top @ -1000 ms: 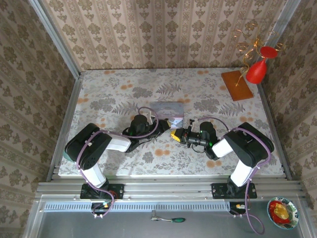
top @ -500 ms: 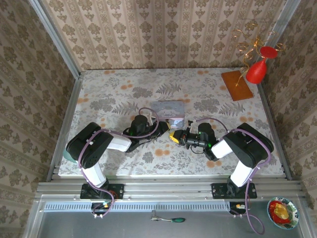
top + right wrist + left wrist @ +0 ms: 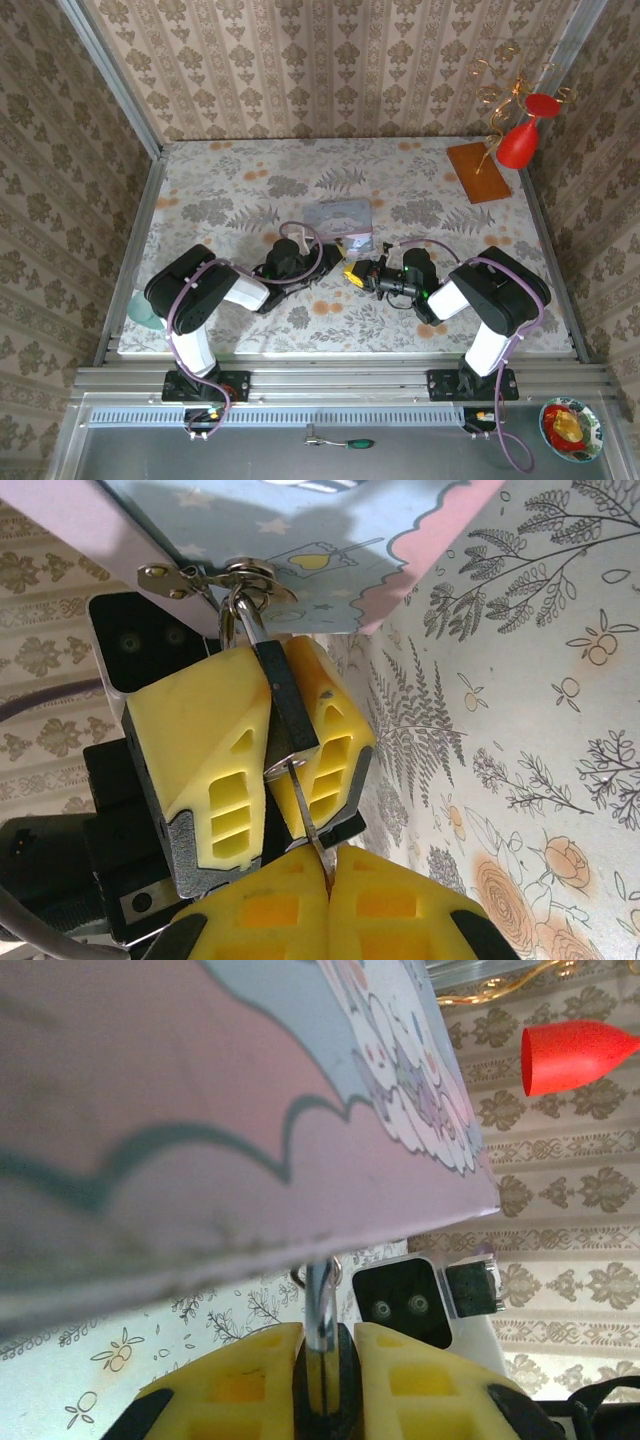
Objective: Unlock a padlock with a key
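Centre of frame, on table [image 3: 220, 190]: tin [image 3: 340, 217]. Just below it, left gripper [image 3: 330, 252] and right gripper [image 3: 354, 272] meet. From the tin's latch hangs the padlock [image 3: 283, 705], between left fingers; key [image 3: 303, 815] beneath, between right fingers. Upper right: wooden block [image 3: 479, 171].

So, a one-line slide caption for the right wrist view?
Left hand clamps small dark metal padlock; right hand holds thin metal key.

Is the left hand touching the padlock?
Touching. The right wrist view shows the left hand shut on the padlock, its yellow fingers pressed against both sides.
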